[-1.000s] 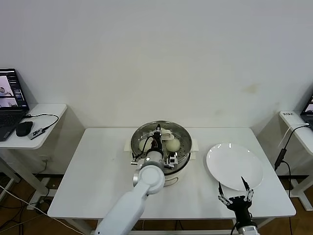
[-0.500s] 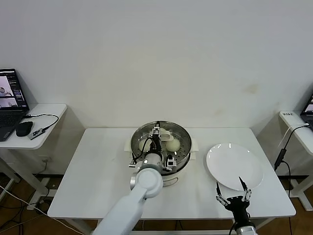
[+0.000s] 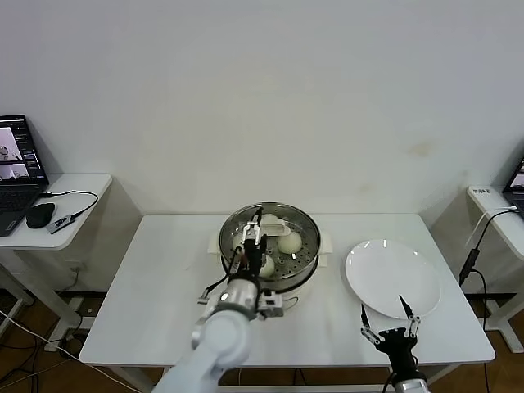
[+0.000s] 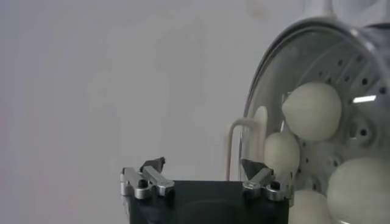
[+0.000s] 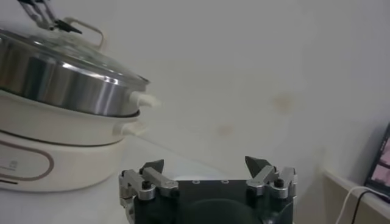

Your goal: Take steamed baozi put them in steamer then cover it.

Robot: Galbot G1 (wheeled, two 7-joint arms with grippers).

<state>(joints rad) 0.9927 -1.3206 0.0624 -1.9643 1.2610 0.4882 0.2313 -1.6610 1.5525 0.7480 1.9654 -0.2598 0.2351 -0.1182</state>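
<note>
clear glass, the cover (image 3: 270, 232) sits on the steamer (image 3: 304, 254) in the middle of the table (image 3: 155, 286), and the buns (image 3: 287, 242) show through it. its handle (image 4: 239, 146) runs across the middle of the lid. the left gripper (image 3: 247, 239) hangs just over the near side of the lid, fingers apart, holding nothing. it looks like the job is almost done. there is open room toward the robot to pull back. the right gripper (image 3: 390, 313) waits near the table's front edge by the plate (image 3: 393, 278), fingers apart too.

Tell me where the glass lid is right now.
The cover sits on the steamer at table centre in the head view, left of the white plate, with the left gripper open above it.
</note>
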